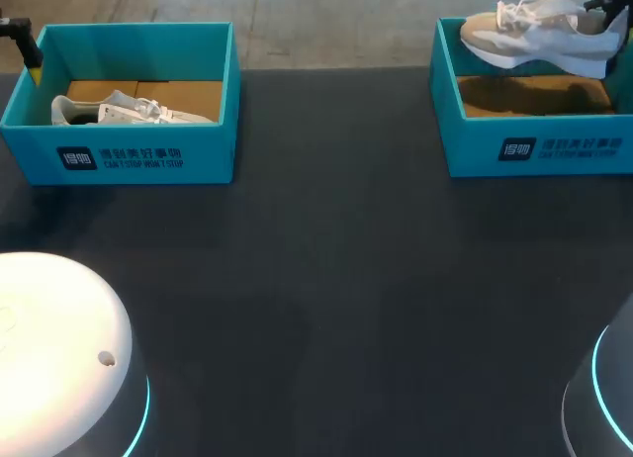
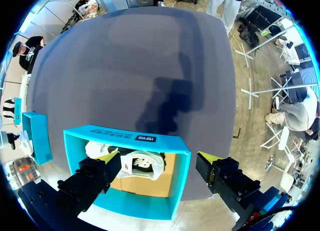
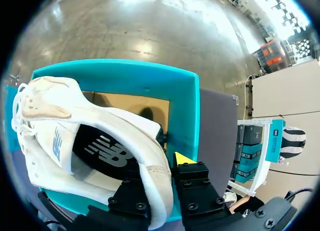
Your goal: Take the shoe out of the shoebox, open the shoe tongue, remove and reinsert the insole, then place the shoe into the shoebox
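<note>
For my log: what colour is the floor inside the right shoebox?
Plain brown cardboard floor inside the teal shoebox; clearest in the head view.

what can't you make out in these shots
Right wrist view: the heel of the lifted shoe hides one fingertip of the right gripper.
Head view: the edge cuts off most of that gripper.
Head view: the front wall of the left shoebox hides part of the boxed shoe.
</note>
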Tool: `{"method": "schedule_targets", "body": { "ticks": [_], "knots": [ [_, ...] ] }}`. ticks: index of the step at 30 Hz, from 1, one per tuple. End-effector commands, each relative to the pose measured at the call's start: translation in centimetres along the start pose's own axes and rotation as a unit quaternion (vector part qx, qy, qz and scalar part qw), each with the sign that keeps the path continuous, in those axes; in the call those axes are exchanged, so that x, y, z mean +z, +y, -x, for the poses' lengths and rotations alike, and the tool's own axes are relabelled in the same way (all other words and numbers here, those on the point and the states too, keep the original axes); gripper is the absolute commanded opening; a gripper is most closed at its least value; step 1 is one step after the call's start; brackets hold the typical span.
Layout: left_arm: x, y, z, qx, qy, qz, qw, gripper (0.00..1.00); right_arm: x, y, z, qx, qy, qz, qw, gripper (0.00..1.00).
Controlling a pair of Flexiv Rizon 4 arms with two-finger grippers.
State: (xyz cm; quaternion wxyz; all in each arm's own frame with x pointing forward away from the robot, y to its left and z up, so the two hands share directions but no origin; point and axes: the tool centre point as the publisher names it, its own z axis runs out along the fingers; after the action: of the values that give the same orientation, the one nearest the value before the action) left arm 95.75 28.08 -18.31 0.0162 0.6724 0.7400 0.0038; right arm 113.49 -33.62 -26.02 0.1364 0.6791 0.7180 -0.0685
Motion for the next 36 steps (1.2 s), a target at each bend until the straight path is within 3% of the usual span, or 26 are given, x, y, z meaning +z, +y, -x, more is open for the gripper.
{"method": "schedule_targets", "body": {
  "ticks": [1,25,36],
  "knots": [
    [0.0,-0.1,0.0,0.0,0.001,0.001,1.0,1.0,-2.2,-1.2,0.0,0.001,-0.001,0.009,1.0,0.0],
    [0.0,-0.1,0.0,0.0,0.001,0.001,1.0,1.0,-10.7,-4.3,0.5,0.007,-0.01,0.009,1.0,0.0],
    [0.0,-0.1,0.0,0.0,0.001,0.001,1.0,1.0,-16.1,-7.3,0.2,0.018,-0.013,0.019,1.0,0.0]
  ]
}}
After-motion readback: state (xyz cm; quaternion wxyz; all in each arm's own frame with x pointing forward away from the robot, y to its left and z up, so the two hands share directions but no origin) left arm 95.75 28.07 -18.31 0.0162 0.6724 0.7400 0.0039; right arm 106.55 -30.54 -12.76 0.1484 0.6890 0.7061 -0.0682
